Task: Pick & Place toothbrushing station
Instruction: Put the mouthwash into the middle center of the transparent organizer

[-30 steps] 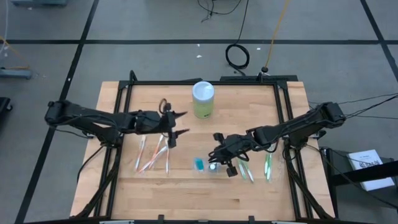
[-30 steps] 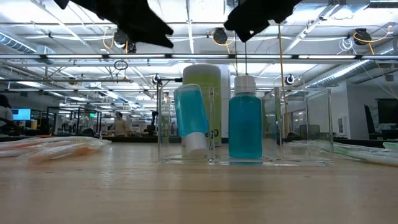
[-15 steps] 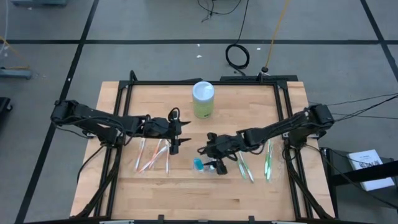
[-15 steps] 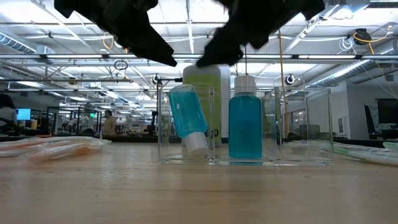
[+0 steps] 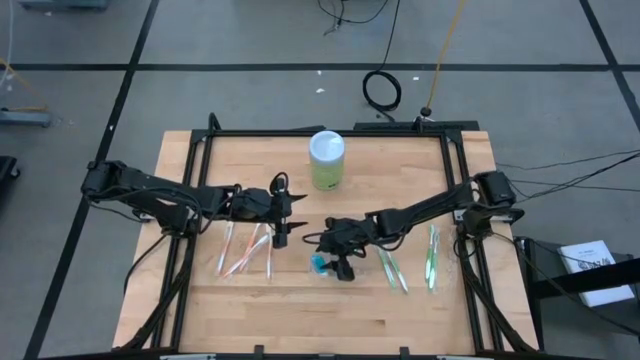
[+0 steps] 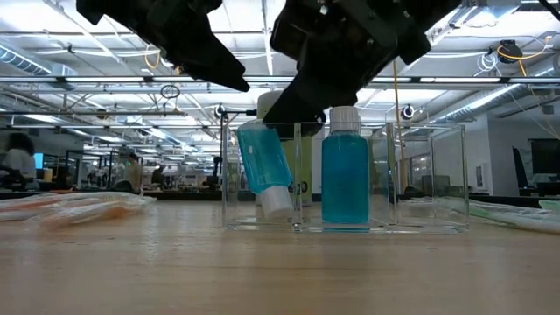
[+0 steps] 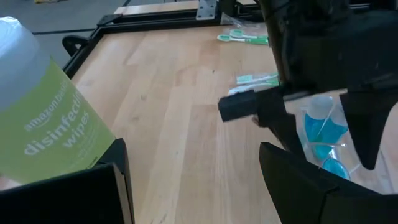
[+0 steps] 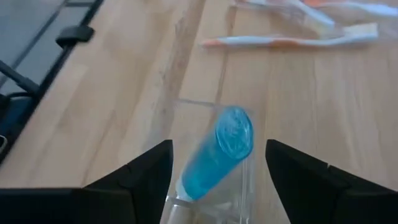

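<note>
A clear organizer (image 6: 420, 179) stands on the table's near middle. Its left compartment holds a blue toothpaste tube (image 8: 225, 152), cap down and leaning on the wall. The neighbouring compartment holds an upright blue mouthwash bottle (image 6: 345, 179). My right gripper (image 5: 335, 250) hovers open just above the tube. In the right wrist view its fingers (image 8: 144, 174) stand on either side of the tube's upper end and touch nothing. My left gripper (image 5: 285, 215) hangs open over the table, left of the organizer, above the orange toothbrushes (image 5: 245, 250).
A green-and-white wipes canister (image 5: 326, 158) stands at the far middle. Green toothbrushes (image 5: 395, 268) lie right of the organizer, and another (image 5: 431, 262) lies nearer the right edge. Bare wood shows along the near edge.
My right gripper has come down and toward the table's left, from above the mouthwash bottle to just over the toothpaste tube. My left gripper sank a little early on, then kept still.
</note>
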### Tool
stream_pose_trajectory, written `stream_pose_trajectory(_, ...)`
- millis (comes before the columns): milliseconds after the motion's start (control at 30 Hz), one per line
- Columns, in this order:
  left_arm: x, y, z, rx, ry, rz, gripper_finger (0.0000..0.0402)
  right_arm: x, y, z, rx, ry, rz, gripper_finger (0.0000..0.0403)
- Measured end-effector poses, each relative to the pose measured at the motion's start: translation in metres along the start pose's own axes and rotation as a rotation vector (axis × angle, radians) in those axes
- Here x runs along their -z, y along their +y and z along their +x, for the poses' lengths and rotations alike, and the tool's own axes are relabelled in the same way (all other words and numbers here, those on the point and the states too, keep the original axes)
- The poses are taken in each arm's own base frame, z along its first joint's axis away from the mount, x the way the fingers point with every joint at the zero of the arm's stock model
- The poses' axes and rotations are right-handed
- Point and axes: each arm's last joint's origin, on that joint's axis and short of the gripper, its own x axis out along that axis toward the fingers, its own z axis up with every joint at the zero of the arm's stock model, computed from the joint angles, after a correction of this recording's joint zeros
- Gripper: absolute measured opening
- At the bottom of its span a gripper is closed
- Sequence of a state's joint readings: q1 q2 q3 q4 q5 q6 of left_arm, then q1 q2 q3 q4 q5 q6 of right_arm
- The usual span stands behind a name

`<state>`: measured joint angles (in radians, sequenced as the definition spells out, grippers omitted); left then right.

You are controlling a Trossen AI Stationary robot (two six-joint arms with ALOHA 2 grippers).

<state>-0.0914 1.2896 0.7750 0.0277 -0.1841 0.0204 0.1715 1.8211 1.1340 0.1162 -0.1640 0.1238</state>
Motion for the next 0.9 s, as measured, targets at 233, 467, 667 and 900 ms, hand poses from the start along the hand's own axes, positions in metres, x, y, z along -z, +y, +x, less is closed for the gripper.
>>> stream_pose_trajectory(233, 0.000, 0.000, 0.000, -0.001, -0.002, 0.011, 0.0225, -0.001, 0.004, 0.000, -0.030, -0.004, 0.014, 0.0234)
stream_pose_trajectory(467, 0.000, 0.002, 0.000, -0.027, 0.000, 0.024, 0.0225, 0.001, 0.016, 0.002, -0.082, 0.011, -0.011, 0.0185)
stream_pose_trajectory(667, 0.000, 0.003, 0.000, -0.084, 0.002, 0.023, 0.0225, -0.002, 0.018, -0.004, -0.083, 0.012, -0.013, 0.0143)
stream_pose_trajectory(900, 0.000, 0.003, 0.000, -0.090, 0.001, 0.021, 0.0225, -0.004, 0.021, -0.008, -0.087, 0.007, -0.028, 0.0112)
